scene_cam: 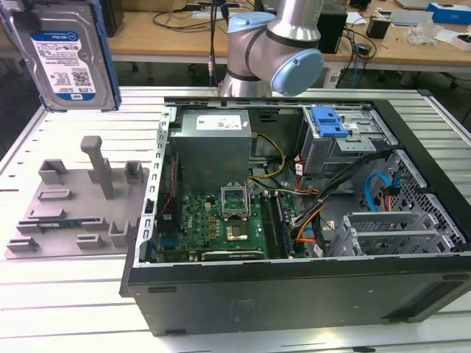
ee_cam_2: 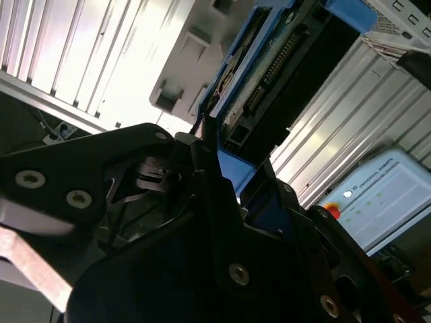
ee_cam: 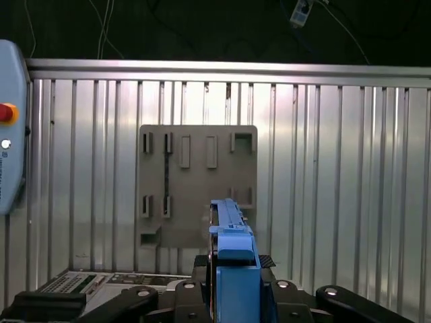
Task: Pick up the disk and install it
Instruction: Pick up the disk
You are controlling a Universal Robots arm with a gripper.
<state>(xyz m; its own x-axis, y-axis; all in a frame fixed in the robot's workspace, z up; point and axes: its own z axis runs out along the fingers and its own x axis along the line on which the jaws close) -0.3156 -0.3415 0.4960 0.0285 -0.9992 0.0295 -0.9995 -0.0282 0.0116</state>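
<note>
Gripping end effector (ee_cam: 234,269): its black fingers are drawn in narrow on the disk (ee_cam: 229,222), one finger against each broad face; both wrist views show this clamp.
Disk, exterior view: upright at 10 o'clock from the computer case (scene_cam: 294,294), with its white-and-blue label toward the camera and blue rails down its sides, held clear of the table (scene_cam: 73,301).
Disk, first wrist view: edge-on, with a blue rail running out from between the fingers, seen against the fixture plate (ee_cam: 199,161).
Disk, second wrist view: the underside and its connector row show here, a face the exterior view does not give.
Computer case: lies open on the table. It holds a grey power-supply box (scene_cam: 213,143) at its 11 o'clock, a green motherboard (scene_cam: 221,220) at 7 o'clock and a drive cage with a blue latch (scene_cam: 327,121) at 1 o'clock. Orange, yellow and black cables (scene_cam: 309,217) run through the middle, and a blue cable (scene_cam: 375,191) sits at 3 o'clock.
Fixture plate: grey, with slots and upright posts, on the table at 9 o'clock from the case; a thin dark strip (scene_cam: 55,222) lies in one slot.
Robot arm (scene_cam: 276,40): rises at 12 o'clock behind the case.
Pendant (ee_cam: 8,134): grey with a red button, well apart from the fixture plate in the first wrist view.
</note>
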